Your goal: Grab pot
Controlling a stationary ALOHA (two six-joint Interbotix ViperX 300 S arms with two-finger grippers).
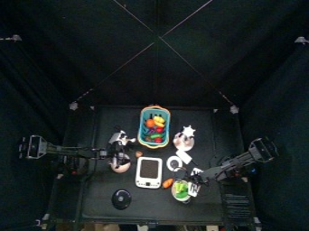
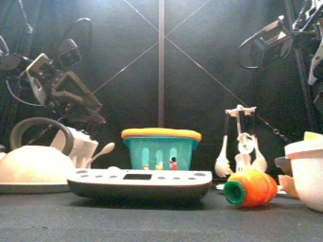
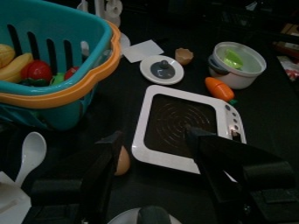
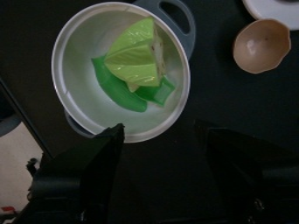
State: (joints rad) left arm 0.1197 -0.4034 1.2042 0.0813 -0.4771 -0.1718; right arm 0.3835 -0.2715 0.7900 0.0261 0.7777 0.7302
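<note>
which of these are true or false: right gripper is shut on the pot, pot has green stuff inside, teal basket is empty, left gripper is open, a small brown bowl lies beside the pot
1. The right gripper is shut on the pot. False: its jaws are spread apart above the pot, not touching it.
2. The pot holds green food. True.
3. The teal basket is empty. False: it holds fruit, including a banana.
4. The left gripper is open. True.
5. A small brown bowl lies beside the pot. False: it is a cracked half eggshell.
</note>
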